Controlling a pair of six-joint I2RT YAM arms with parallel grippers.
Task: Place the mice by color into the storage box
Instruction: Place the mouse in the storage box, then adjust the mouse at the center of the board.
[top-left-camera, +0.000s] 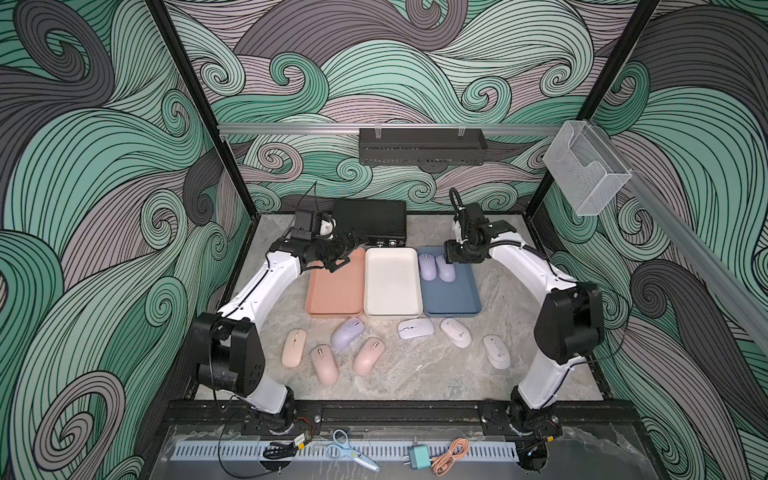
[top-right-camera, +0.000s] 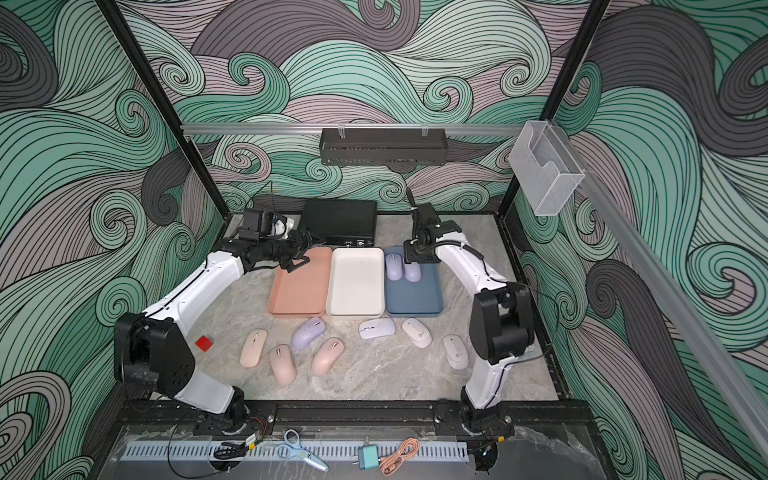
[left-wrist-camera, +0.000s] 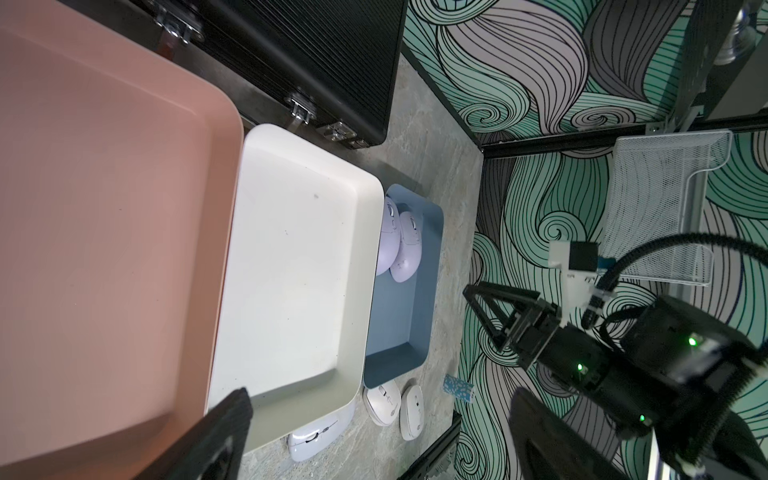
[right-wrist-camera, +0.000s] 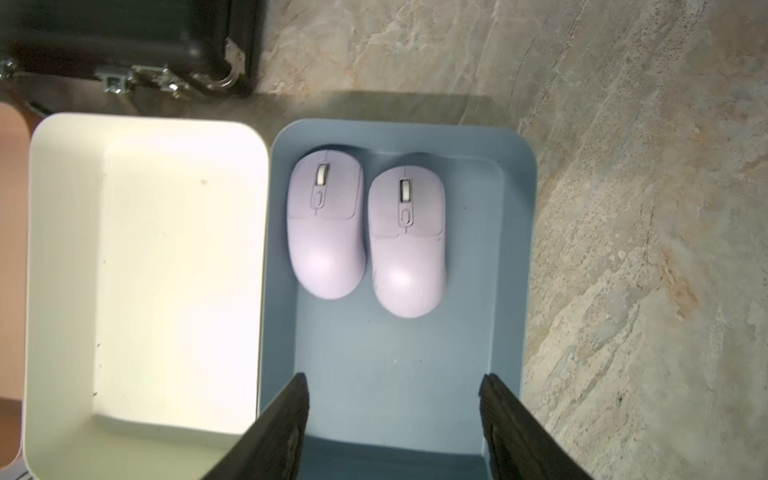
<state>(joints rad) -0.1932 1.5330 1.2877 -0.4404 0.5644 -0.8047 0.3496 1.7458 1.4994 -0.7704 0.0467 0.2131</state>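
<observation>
Right gripper (right-wrist-camera: 390, 382): jaws parted, holding nothing, above slate-blue rounded plastic tray (right-wrist-camera: 395, 353). Side by side in its far end, two lavender oval mice (right-wrist-camera: 326, 224). Left gripper (top-left-camera: 347, 253): spread wide, holding nothing, over far end of salmon-pink plastic tray (top-left-camera: 332, 291). Between trays, white plastic tray (top-left-camera: 390, 286). Nearer, on grey marble tabletop (top-left-camera: 415, 374): third lavender mouse (top-left-camera: 348, 331), three pastel pink mice (top-left-camera: 324, 365), three whitish mice (top-left-camera: 456, 332).
</observation>
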